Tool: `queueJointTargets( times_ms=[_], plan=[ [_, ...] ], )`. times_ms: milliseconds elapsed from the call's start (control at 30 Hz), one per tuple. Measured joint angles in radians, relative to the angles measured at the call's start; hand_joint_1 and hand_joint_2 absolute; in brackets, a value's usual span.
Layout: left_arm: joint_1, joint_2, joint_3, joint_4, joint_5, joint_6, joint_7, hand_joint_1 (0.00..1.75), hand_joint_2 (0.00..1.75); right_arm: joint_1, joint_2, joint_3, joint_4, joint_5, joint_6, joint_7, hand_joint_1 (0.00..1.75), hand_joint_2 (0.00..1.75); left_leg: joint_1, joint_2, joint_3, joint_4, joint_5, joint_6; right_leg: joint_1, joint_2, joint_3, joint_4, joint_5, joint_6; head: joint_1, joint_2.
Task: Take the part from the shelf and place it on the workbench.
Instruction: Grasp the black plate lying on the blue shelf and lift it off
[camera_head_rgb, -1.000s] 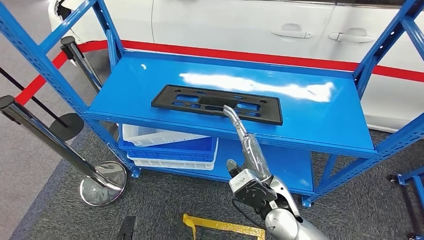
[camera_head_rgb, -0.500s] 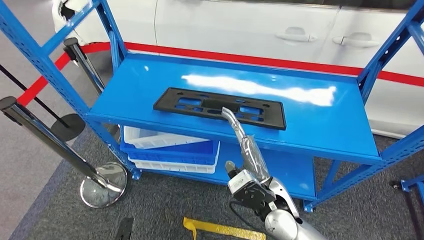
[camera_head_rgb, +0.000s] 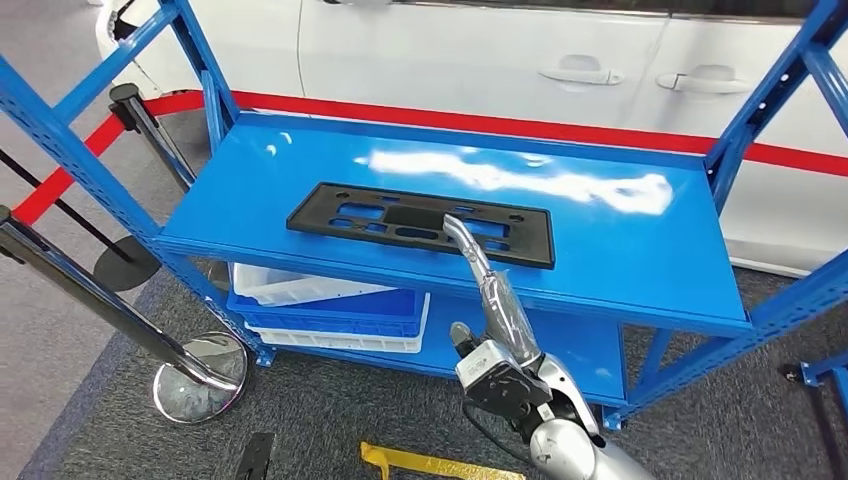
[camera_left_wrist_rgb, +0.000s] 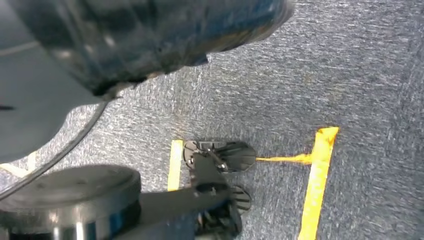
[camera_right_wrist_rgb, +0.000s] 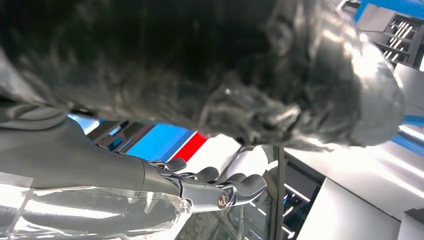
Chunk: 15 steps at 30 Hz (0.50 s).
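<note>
Listing by size, largest first, operator:

1. Shelf (camera_head_rgb: 640, 250): blue steel rack; the upper deck carries the task's thing. White and blue bins (camera_head_rgb: 330, 305) sit on the lower deck.
2. White car (camera_head_rgb: 480, 50): parked behind the rack, with a red barrier belt stretched in front of it.
3. Part (camera_head_rgb: 420, 222): flat black slotted panel lying flat on the upper deck, nearer the front edge, not yet lifted.
4. Right hand (camera_head_rgb: 470, 250): raised over the shelf's front edge, its fingertip overlapping the part's near edge in the head view. You cannot tell from here whether it touches. It holds nothing; in the right wrist view the fingers (camera_right_wrist_rgb: 235, 187) curl loosely with gaps between them.
5. Left hand: hangs low, spread open.

Step in hand, as judged: the reach. You would do well to bring the fingers through a slot or under the near edge, since a flat panel offers little to pinch.

Views compared: the head view gives you the part's placement; the right wrist view gives the finger posture; the left wrist view gives grey carpet and yellow floor tape (camera_left_wrist_rgb: 317, 185).
</note>
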Motion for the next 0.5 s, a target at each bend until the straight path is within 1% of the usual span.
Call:
queueJointTargets(
  times_ms=[33,67,133,167,200,233,267,300,333,367,400,433,467,500],
  plan=[
    [0.0,0.001,0.0,0.0,0.0,0.0,0.0,0.0,0.0,-0.001,0.0,0.0,0.0,-0.001,0.0,0.0,0.0,0.0,-0.003,0.0,0.006,-0.01,-0.005,0.005,-0.001,0.0,0.0,-0.002,0.0,0.004,0.001,0.0],
    [0.0,0.001,0.0,0.0,0.0,0.0,0.0,0.0,0.0,-0.001,0.0,0.0,0.0,-0.001,-0.001,0.0,0.0,0.0,-0.004,0.0,0.011,-0.023,-0.006,0.007,-0.003,0.0,0.002,-0.006,0.0,0.009,-0.002,0.0],
    [0.001,0.0,-0.001,0.0,0.0,0.0,0.0,0.0,0.0,-0.002,0.0,0.0,0.0,-0.001,-0.002,0.0,0.0,0.0,0.004,0.003,0.033,-0.052,-0.002,0.004,-0.001,-0.001,0.003,0.002,-0.009,0.018,-0.003,0.0],
    [0.001,-0.001,-0.001,0.0,0.0,0.0,0.0,0.0,0.0,-0.004,0.0,0.0,0.0,-0.001,-0.002,-0.001,0.0,0.0,0.009,0.004,0.046,-0.066,0.001,0.002,0.0,-0.001,-0.007,0.027,-0.023,0.022,-0.001,0.0],
    [0.0,-0.002,-0.001,0.0,-0.001,0.0,-0.001,0.0,0.0,-0.004,0.0,0.0,0.0,-0.001,-0.002,-0.001,0.0,0.0,0.014,0.005,0.057,-0.075,0.001,-0.001,-0.002,-0.002,-0.03,0.076,-0.044,0.027,0.001,0.0],
    [-0.001,-0.002,-0.001,0.0,-0.001,0.0,-0.001,0.0,0.0,-0.004,0.0,0.001,0.0,-0.001,-0.002,-0.001,0.0,0.0,0.015,0.005,0.063,-0.078,-0.002,0.0,-0.006,-0.002,-0.063,0.137,-0.069,0.032,0.002,0.0],
    [-0.001,-0.002,-0.001,0.0,-0.001,0.0,-0.001,0.0,0.0,-0.003,0.0,0.001,0.0,-0.001,-0.002,-0.001,0.0,0.0,0.015,0.005,0.067,-0.077,-0.007,-0.001,-0.011,-0.002,-0.1,0.198,-0.087,0.037,0.003,0.0],
    [-0.001,-0.002,-0.001,0.0,-0.001,0.0,0.0,0.0,0.0,-0.001,0.0,0.001,0.001,-0.001,-0.002,-0.001,0.0,0.0,0.016,0.005,0.072,-0.075,-0.013,-0.002,-0.017,-0.002,-0.128,0.238,-0.091,0.043,0.003,0.0],
    [0.0,-0.003,-0.001,0.0,-0.001,0.0,0.0,0.0,0.0,0.0,0.0,0.001,0.002,-0.001,-0.002,-0.001,0.0,0.0,0.019,0.004,0.076,-0.071,-0.019,-0.005,-0.023,-0.003,-0.14,0.242,-0.075,0.049,0.002,0.0],
    [0.001,-0.004,-0.001,0.0,-0.001,0.0,0.0,0.0,0.0,0.0,0.0,0.001,0.002,-0.001,-0.002,-0.001,0.0,0.0,0.022,0.003,0.08,-0.065,-0.027,-0.009,-0.027,-0.004,-0.131,0.206,-0.04,0.056,0.003,0.0],
    [0.002,-0.004,-0.001,0.0,-0.001,0.0,0.0,0.0,0.0,0.0,0.0,0.001,0.003,-0.001,-0.002,-0.001,0.0,0.0,0.026,0.002,0.084,-0.056,-0.037,-0.015,-0.032,-0.006,-0.109,0.144,0.001,0.062,0.003,0.0],
    [0.001,-0.005,-0.001,0.0,-0.001,0.0,0.0,0.0,0.0,-0.001,0.0,0.002,0.003,-0.001,-0.002,-0.001,0.0,0.0,0.028,0.001,0.083,-0.046,-0.049,-0.024,-0.034,-0.007,-0.085,0.089,0.027,0.067,0.004,0.0],
    [0.001,-0.004,-0.001,0.0,-0.001,0.0,0.0,0.0,0.0,-0.001,0.0,0.002,0.003,-0.001,-0.002,0.0,0.0,0.0,0.028,0.0,0.08,-0.034,-0.059,-0.032,-0.034,-0.007,-0.067,0.047,0.041,0.065,0.007,0.0],
    [0.0,-0.004,-0.001,0.0,-0.001,0.0,0.0,0.0,0.0,-0.001,0.0,0.002,0.004,-0.002,-0.002,0.0,0.0,0.0,0.027,-0.001,0.077,-0.025,-0.067,-0.04,-0.033,-0.006,-0.059,0.029,0.039,0.06,0.007,0.0]
  ],
)
